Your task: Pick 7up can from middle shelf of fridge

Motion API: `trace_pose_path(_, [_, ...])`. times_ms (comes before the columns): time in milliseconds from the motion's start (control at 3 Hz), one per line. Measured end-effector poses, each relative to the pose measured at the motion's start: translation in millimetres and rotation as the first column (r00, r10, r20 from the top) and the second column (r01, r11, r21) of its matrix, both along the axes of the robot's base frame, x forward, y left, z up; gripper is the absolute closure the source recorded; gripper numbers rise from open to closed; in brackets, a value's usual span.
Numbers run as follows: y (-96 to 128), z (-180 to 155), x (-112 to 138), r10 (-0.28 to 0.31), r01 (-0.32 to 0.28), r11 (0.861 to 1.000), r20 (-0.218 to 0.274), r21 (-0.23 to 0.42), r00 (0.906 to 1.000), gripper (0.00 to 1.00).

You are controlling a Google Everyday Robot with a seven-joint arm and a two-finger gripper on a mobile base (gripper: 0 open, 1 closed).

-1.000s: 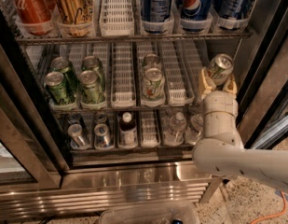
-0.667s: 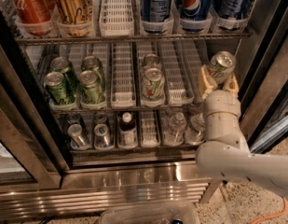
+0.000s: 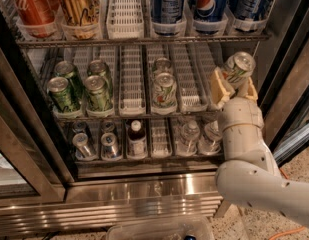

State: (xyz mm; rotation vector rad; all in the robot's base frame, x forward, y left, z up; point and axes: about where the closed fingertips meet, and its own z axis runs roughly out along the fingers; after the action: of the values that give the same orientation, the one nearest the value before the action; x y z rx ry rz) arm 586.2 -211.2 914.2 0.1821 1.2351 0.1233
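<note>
My gripper [image 3: 233,84] is shut on the 7up can [image 3: 237,69], a silvery-white can with green lettering and a shiny top. It holds the can tilted, at the right end of the middle shelf [image 3: 131,96] and in front of it, clear of the lane trays. Two more pale cans [image 3: 164,89] stand in a lane at the shelf's middle. Several dark-green cans [image 3: 79,86] stand at its left. The fridge [image 3: 144,196] is open, its ribbed steel base below.
The top tier holds red and gold cans [image 3: 56,4] on the left and blue Pepsi cans [image 3: 209,4] on the right. The bottom tier holds small bottles and cans [image 3: 136,136]. The dark door frame [image 3: 294,69] stands close on my right. An orange cable [image 3: 289,231] lies on the floor.
The gripper with the 7up can has shifted very slightly to the right and outward. Everything on the shelves is as before.
</note>
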Motion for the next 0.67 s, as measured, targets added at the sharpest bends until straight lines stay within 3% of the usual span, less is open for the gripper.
trace_pose_path(333, [21,5,-21,0.089,-0.089,0.995,-0.018,0.041,0.9958,1.0])
trace_pose_path(667, [38,10,-38,0.166,-0.164,0.984,-0.023,0.073,0.9859,1.0])
